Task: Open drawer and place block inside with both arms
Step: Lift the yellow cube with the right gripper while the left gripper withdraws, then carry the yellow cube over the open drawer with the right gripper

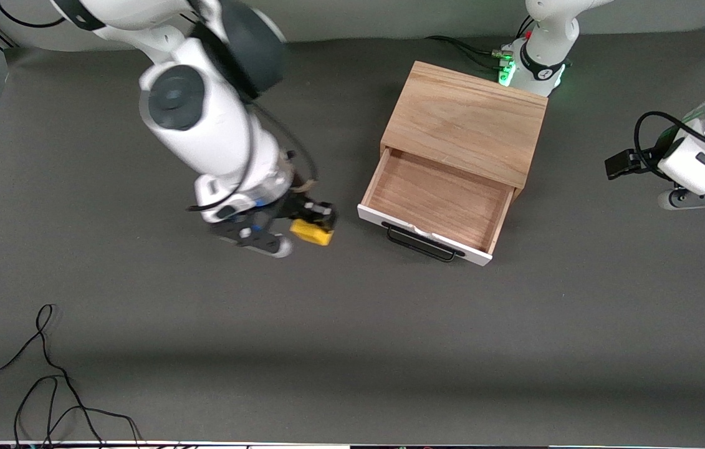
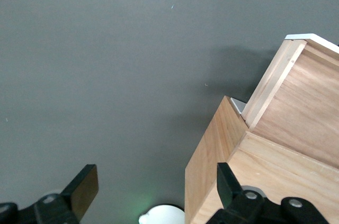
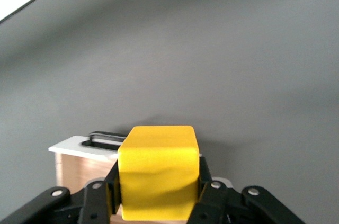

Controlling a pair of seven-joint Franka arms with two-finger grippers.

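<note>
Front view: wide shallow white-fronted drawer (image 1: 436, 202) stands pulled open, light wood interior empty.
Right gripper (image 1: 311, 223) clamps small yellow cube (image 1: 312, 231) over the table beside it; left gripper (image 2: 153, 192), fingers wide, waits; placing remains.

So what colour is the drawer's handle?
Black; the handle on the white front shows best in the front view.

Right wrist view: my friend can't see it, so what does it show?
The right gripper is shut on the yellow block, holding it up over the grey table. Past the block peek the drawer's white front and black handle.
</note>
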